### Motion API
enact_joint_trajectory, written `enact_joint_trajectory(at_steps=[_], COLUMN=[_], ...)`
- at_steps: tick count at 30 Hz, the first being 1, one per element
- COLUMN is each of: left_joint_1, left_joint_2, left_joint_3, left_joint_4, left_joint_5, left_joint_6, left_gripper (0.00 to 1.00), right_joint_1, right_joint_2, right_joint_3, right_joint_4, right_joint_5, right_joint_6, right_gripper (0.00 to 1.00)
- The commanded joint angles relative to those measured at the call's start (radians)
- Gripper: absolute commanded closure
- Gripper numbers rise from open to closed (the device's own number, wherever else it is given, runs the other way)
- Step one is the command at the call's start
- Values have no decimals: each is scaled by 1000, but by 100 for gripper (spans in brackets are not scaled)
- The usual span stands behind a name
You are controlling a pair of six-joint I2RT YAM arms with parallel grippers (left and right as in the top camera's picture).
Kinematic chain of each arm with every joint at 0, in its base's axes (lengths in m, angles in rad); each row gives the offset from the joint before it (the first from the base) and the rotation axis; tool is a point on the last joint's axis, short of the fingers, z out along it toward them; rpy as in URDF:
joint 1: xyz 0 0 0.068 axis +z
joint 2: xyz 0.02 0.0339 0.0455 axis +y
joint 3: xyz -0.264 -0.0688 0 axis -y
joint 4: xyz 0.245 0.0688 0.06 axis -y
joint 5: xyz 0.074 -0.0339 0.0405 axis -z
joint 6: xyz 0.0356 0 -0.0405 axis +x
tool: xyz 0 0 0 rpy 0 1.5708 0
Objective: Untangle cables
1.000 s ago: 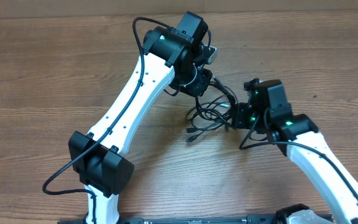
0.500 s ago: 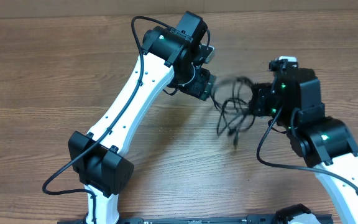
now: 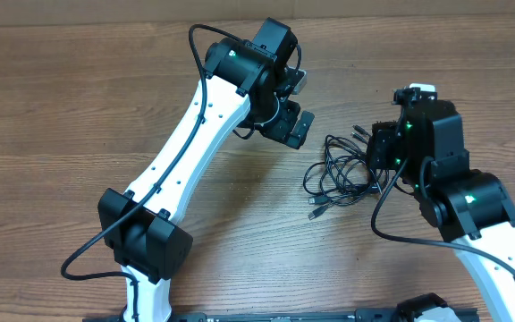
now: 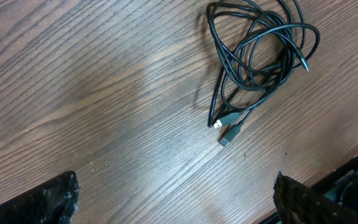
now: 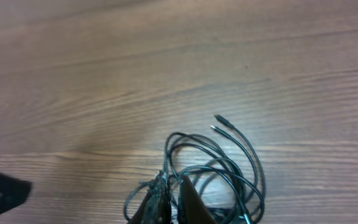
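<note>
The cables (image 3: 336, 172) lie in one tangled black bundle on the wooden table between my two arms, with two plug tips (image 3: 315, 213) sticking out toward the front. In the left wrist view the cables (image 4: 261, 55) lie ahead, and their plugs (image 4: 229, 126) are apart from my fingers. My left gripper (image 3: 297, 125) hangs open to the left of the bundle, nothing between its fingers (image 4: 50, 198). My right gripper (image 3: 376, 157) sits above the bundle's right edge, shut, with nothing between its fingertips (image 5: 191, 202).
The table's far edge (image 3: 105, 20) runs along the top of the overhead view. The left arm's white link (image 3: 186, 152) crosses the table's left half with a thick black wire along it. The arm bases (image 3: 146, 246) stand near the front.
My left gripper has opened and let go of the cables. My right gripper dragged the bundle to the right, away from the left gripper, and the bundle now rests on the table.
</note>
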Motion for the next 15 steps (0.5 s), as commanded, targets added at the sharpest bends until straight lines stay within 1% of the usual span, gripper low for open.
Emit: enact_joint_trajectory(at_steps=[1,3,4,5,6,7,10,12,15], left_joint_1=[5,5,5,5,5,5,5,5,5], left_joint_2=[-2,-2,-2,-2,-2,-2,-2,-2,-2], left_joint_3=[10,10,10,10,10,10,10,10,10], left_joint_4=[-2,1,1,1,1,1,8,19,28], left_joint_5=[-6,-6,-9,-14,-24,-36,-39,-39,-39], left_joint_6=[0,0,0,0,0,0,0,0,0], left_gripper=[0,0,0,0,0,0,0,0,0], right_joint_1=[-3,-3,-3,-3,-3,-3,-3,-3,-3], right_joint_2=[50,82,114,127,151,172,230,263,297], right_joint_3=[21,21,21,21,21,21,21,21,19], right_joint_4=[-31,-65,-104,-121,-153,-180,-257,-286,-302], right_joint_5=[39,38,32,29,23,23,19,-20,-94], right_joint_6=[-3,-3,1,2,3,17,31,33,98], right_gripper=[91,88,66,56,53,53,48,48,49])
